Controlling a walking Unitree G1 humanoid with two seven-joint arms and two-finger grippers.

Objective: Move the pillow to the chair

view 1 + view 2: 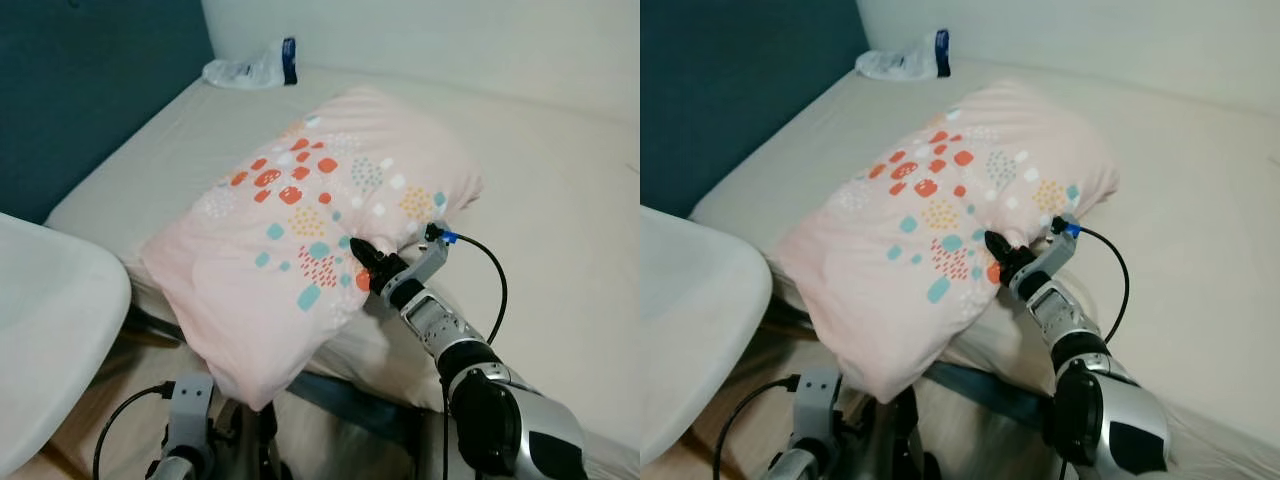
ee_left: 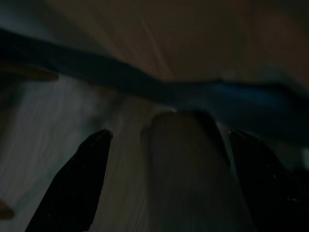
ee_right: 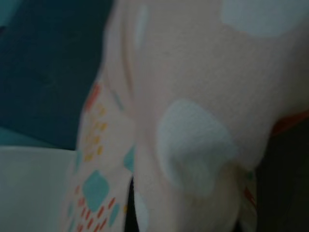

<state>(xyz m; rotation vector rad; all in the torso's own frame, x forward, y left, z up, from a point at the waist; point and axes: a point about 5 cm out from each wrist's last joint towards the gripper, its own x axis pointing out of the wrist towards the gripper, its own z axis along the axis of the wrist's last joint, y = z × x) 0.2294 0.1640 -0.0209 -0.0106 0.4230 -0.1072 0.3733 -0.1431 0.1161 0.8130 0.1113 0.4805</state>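
Nearest the camera, the left claw (image 2: 164, 193) hangs low by the bed frame with its two black fingers spread apart (its wrist view is dark). At the left edge sits the white chair (image 1: 50, 330), just beside the bed. The right claw (image 1: 362, 262) is pressed into the pink pillow (image 1: 300, 230), fingers closed on a fold of its patterned cover. The pillow lies on the bed (image 1: 560, 230), its near corner overhanging the edge. Farther back, a crumpled plastic bag (image 1: 250, 68) rests by the wall.
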